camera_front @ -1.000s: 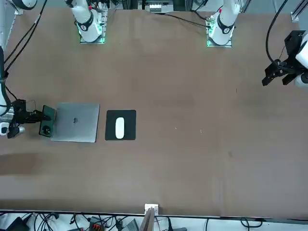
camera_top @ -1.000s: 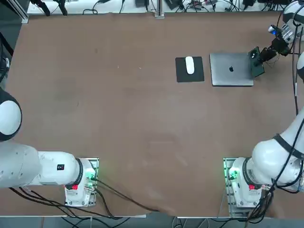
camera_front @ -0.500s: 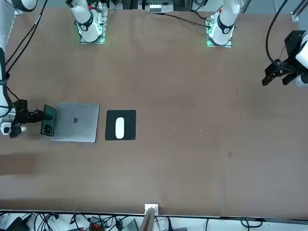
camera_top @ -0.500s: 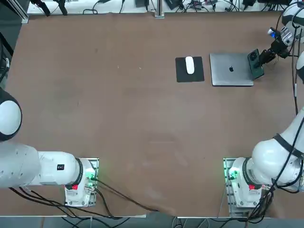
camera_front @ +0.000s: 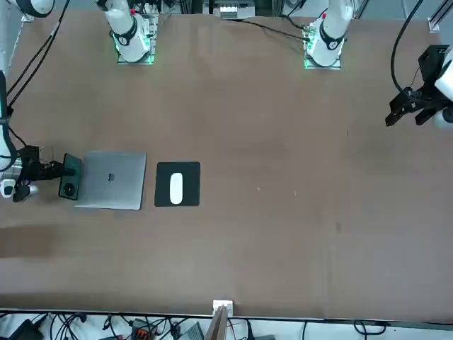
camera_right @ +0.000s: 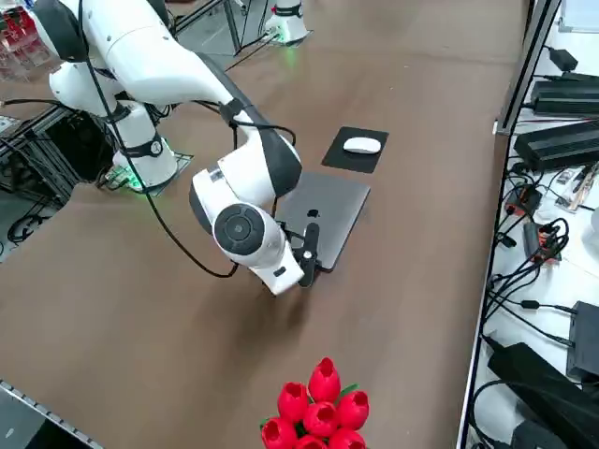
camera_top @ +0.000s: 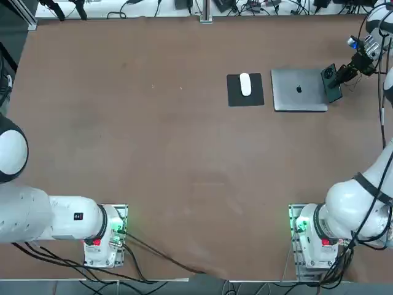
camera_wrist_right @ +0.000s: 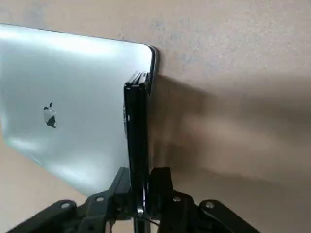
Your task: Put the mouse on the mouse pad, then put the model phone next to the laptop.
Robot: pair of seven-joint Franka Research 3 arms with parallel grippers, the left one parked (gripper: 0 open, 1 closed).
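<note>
While my right gripper [camera_wrist_right: 140, 187] holds the model phone [camera_wrist_right: 136, 126] pinched between its two fingers, the phone stands tilted at the right-hand edge of the laptop [camera_wrist_right: 82, 145]; whether the two touch, I cannot tell. The mouse [camera_top: 245, 84] already lies on the mouse pad [camera_top: 235, 96].

Handling: I judge the phone light, stiff and thin, with glossy faces that may slip or pivot under a weak pinch. Treat the camera ring [camera_front: 69, 189] as fragile and keep pressure off it. Correct hold: across the thickness, near the middle of a long edge, as now. Maintain moderate, even force. Before release, I should clear the laptop's edge and lower the phone until the table supports it.
</note>
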